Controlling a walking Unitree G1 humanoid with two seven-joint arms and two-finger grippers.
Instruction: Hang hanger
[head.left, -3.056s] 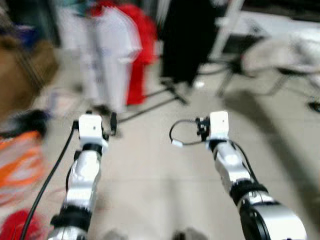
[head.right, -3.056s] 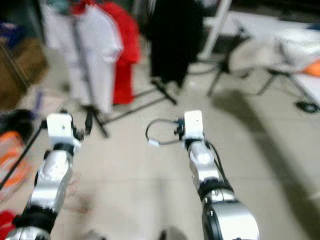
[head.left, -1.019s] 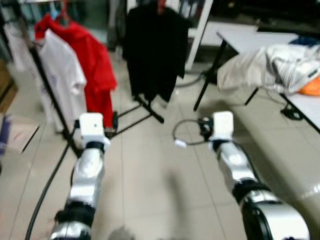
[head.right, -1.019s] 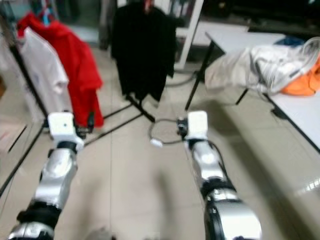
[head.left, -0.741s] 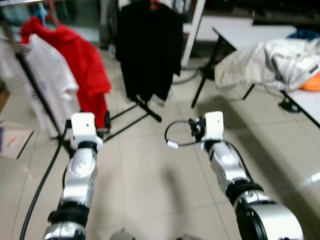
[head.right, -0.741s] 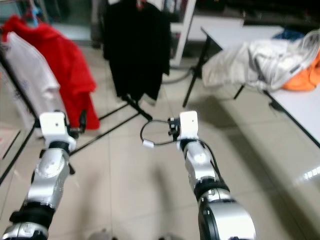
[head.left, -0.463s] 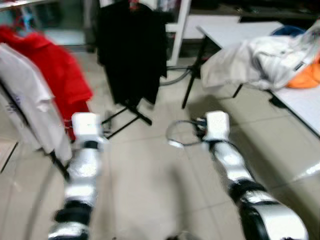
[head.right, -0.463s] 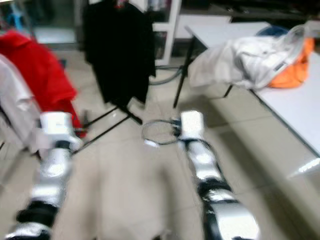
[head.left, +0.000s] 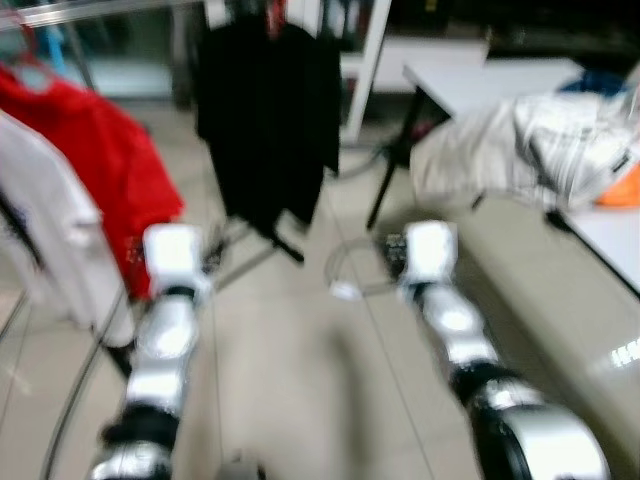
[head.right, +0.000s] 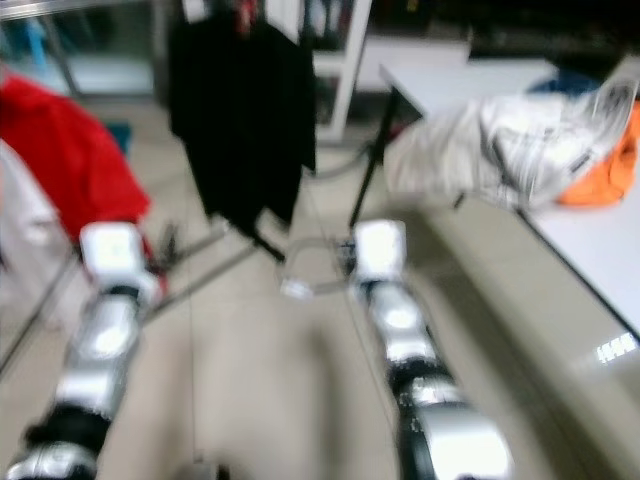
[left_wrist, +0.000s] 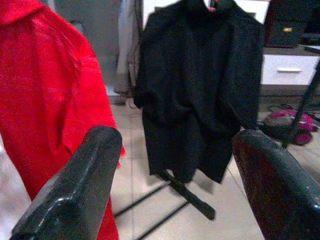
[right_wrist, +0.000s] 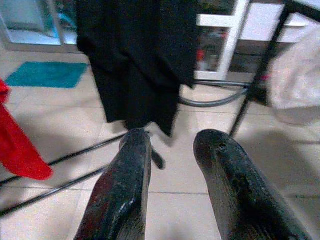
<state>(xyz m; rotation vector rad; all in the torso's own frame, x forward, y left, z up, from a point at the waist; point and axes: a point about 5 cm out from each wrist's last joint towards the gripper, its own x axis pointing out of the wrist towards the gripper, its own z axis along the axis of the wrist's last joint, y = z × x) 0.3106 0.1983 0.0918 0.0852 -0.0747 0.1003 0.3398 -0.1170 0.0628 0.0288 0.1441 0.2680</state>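
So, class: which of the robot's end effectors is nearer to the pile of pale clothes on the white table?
Right. The right end effector is held out over the floor just beside the clothes pile; the left end effector is farther off, by the red garment.

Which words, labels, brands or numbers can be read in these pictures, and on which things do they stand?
No text can be read.
White shirt: too blurred to tell if it bears a print.
Black shirt and red shirt: plain, no print visible.
Clothes pile on the table: striped, blurred, no lettering legible.
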